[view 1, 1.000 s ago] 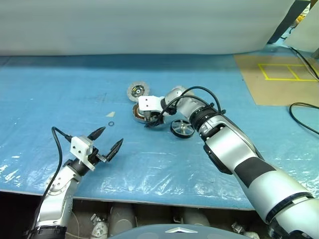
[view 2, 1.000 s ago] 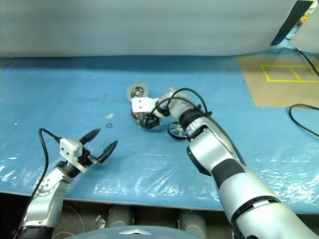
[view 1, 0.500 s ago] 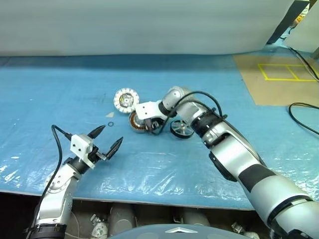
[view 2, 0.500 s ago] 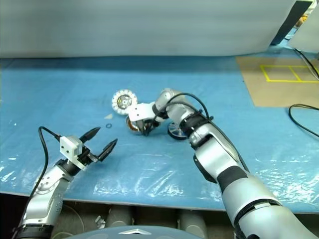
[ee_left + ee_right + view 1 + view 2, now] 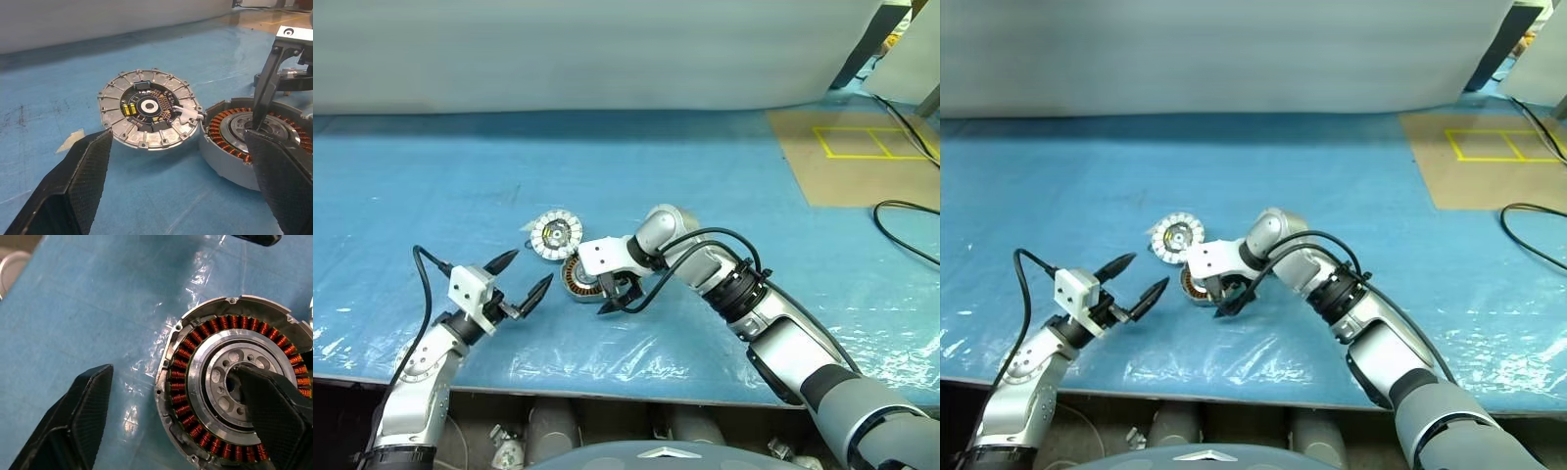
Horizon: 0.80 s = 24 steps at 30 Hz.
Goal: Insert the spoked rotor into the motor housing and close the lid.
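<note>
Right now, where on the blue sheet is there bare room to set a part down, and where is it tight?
Free: the blue sheet behind the lid, and the stretch toward the brown board. Crowded: the motor housing touching the lid, the right gripper over it, the left gripper close beside.

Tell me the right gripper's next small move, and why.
Probably lift the right gripper clear of the motor housing. Its jaws stand open and hold nothing, with one fingertip over the hub. The copper windings are uncovered and the lid lies beside the housing, so the rotor likely has to be fetched first.
</note>
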Tool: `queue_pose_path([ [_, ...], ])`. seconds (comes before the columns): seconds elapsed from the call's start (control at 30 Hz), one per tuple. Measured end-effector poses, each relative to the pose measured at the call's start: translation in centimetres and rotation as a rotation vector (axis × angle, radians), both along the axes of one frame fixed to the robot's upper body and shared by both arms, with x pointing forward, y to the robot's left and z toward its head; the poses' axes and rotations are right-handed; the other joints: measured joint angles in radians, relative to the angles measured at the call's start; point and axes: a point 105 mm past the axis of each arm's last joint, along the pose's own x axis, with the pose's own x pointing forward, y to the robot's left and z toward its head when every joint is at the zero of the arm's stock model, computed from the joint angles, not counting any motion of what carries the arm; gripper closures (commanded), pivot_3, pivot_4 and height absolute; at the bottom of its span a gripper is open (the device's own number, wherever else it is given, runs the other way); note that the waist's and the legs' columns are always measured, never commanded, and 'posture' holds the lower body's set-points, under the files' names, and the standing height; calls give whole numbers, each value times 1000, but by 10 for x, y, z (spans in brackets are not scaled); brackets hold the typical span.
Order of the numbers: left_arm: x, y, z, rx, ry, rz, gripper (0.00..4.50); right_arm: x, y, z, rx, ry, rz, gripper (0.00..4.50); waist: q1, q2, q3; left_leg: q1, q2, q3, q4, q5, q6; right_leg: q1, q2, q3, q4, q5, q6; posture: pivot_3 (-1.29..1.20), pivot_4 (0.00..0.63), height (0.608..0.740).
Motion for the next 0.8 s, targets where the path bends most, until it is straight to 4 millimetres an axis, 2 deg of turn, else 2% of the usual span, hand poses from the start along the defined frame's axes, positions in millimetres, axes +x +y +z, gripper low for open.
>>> queue_pose_path([
  [0.13, 2, 0, 2, 13, -5, -16, 0, 7, -14, 17, 25, 35, -60, 418, 4, 0, 0, -4, 0, 0, 1, 1, -1, -1, 0, 0, -3, 0, 0, 0, 150, 740],
  [0.3, 6, 5, 4, 44, -2, -38, 0, 10, -33, 60, 73, 8, -97, 418, 4, 0, 0, -4, -1, 0, -2, 1, 0, -2, 0, -1, -3, 3, 4, 0, 150, 740],
  [0.4, 12, 14, 6, 55, -2, -28, 0, 13, -41, 80, 159, 3, -135, 418, 2, 0, 0, -3, 0, 0, -2, 1, 0, -2, 0, -1, -2, 3, 4, 0, 150, 740],
  [0.5, 22, 26, 7, 68, 4, 26, 0, 25, -43, 96, 302, -58, -210, 418, 2, 0, 0, -3, -1, 0, -1, 1, -1, -2, 0, -1, -1, 3, 4, 0, 150, 740],
  [0.67, 35, 41, -8, 77, 92, 117, 0, 41, -44, 94, 493, -68, -413, 418, 3, -1, 0, -3, -2, 0, 0, 1, -1, -2, 0, 0, -2, 2, 4, 0, 150, 740],
  [0.8, 45, 43, -9, 91, 118, 127, 0, 42, -43, 114, 647, -75, -516, 418, 4, -1, 0, -4, -2, -1, 0, 1, -2, -2, 0, 0, -2, 3, 5, 0, 150, 740],
])
